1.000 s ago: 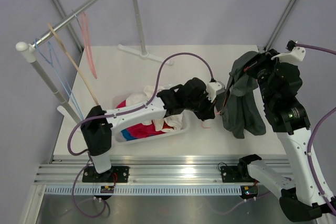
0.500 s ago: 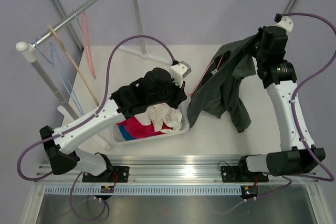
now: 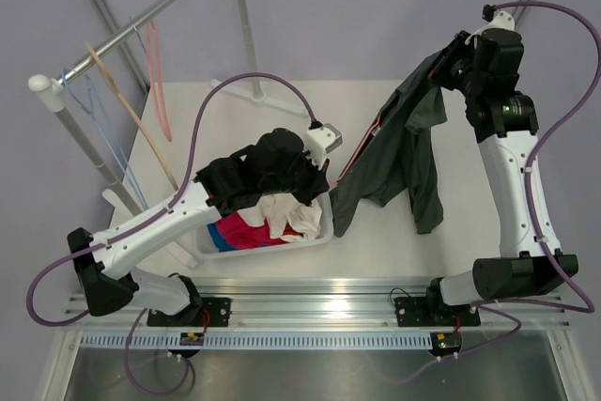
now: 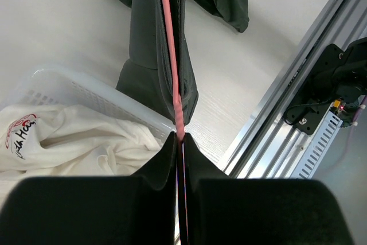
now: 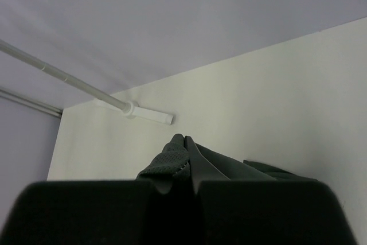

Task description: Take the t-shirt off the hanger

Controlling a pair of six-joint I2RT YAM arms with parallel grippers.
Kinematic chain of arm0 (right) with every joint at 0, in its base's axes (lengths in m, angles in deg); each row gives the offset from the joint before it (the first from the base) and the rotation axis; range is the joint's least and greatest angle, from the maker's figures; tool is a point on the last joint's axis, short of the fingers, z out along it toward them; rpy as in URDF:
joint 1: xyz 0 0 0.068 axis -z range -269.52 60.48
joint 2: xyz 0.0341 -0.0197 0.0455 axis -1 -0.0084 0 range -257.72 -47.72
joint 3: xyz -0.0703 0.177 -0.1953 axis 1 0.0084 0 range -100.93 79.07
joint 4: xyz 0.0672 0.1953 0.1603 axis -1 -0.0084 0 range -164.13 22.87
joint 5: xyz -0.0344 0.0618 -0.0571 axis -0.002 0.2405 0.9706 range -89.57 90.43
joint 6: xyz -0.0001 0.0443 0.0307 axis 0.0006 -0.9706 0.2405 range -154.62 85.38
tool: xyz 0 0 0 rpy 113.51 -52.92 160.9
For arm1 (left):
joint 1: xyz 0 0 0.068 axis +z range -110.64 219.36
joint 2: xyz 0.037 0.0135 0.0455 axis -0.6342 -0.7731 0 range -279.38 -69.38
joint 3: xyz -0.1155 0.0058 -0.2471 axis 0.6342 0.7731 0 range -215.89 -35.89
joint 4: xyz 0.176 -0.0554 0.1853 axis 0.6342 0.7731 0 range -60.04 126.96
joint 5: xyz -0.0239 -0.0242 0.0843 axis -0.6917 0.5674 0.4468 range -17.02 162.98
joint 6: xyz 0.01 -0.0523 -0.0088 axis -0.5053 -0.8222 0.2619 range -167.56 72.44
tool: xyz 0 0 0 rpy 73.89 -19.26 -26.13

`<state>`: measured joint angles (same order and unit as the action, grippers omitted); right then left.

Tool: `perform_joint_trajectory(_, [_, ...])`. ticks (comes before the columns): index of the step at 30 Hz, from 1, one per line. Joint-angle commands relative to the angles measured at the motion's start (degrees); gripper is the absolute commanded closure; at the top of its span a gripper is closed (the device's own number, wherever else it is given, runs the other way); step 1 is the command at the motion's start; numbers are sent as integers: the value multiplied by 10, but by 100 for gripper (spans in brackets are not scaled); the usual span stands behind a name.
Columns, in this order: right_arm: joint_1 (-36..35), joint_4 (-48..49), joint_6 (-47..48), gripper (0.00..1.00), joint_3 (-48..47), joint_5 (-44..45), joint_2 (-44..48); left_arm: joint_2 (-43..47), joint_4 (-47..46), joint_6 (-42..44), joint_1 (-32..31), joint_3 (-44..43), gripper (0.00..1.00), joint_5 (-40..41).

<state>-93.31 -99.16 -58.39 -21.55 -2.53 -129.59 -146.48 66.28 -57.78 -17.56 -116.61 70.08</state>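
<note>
The dark grey t-shirt (image 3: 404, 152) hangs stretched in the air over the right half of the table, its lower end trailing near the surface. My right gripper (image 3: 443, 65) is raised high at the back, shut on the shirt's top edge; in the right wrist view the gripper (image 5: 187, 140) pinches grey fabric (image 5: 166, 163). The pink hanger (image 3: 362, 143) slants out of the shirt toward the basket. My left gripper (image 3: 331, 168) is shut on its lower end. In the left wrist view the hanger (image 4: 170, 38) runs straight up from the closed gripper (image 4: 179, 137) into the shirt (image 4: 146, 55).
A white basket (image 3: 272, 243) under the left arm holds a white cloth (image 3: 286, 213) and a red-and-blue garment (image 3: 239, 230). A clothes rack (image 3: 141, 25) with other hangers stands at the left, its foot (image 3: 252, 91) on the table's far side. A metal rail (image 4: 287, 90) runs along the near edge.
My right gripper has lifted the shirt off the table and carried it up and back. My left gripper has pulled the hanger leftward to the basket, with the shirt still around it.
</note>
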Motion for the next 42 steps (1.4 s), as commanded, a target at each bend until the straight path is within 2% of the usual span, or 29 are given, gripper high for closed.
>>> perform_joint_trajectory(1, [7, 13, 14, 100, -34, -18, -8, 3, 14, 19, 0, 1, 100, -33])
perform_joint_trajectory(6, [13, 5, 26, 100, 4, 8, -19, 22, -6, 13, -1, 0, 100, -19])
perform_joint_trajectory(9, [33, 48, 14, 100, 66, -51, -20, 48, -25, 18, -1, 7, 100, -35])
perform_joint_trajectory(13, [55, 33, 22, 100, 52, -88, -63, 52, -20, 22, -5, 8, 100, -67])
perform_joint_trajectory(17, [55, 26, 17, 100, 43, -93, -73, 54, -5, 27, -5, 14, 100, -50])
perform_joint_trajectory(20, [57, 51, -6, 100, 84, -80, -64, 64, -24, 26, -5, 13, 100, -26])
perform_joint_trajectory(25, [73, 67, -36, 100, 134, -42, -57, 106, -97, 19, -4, -16, 100, 58])
perform_joint_trajectory(27, [76, 113, -48, 100, 174, -76, -29, 121, -159, 16, -5, -15, 100, 82])
perform_joint_trajectory(30, [75, 214, -86, 100, 295, -154, 27, 132, -241, 13, -5, -17, 100, 123])
perform_joint_trajectory(32, [74, 221, -94, 100, 304, -168, 43, 118, -270, 13, -5, -28, 100, 124])
perform_joint_trajectory(37, [80, 114, -40, 100, 214, -63, 3, 77, -281, 8, -4, -87, 100, 119])
perform_joint_trajectory(42, [95, 106, -37, 100, 206, 66, 14, 85, -249, 31, -5, -94, 100, 119])
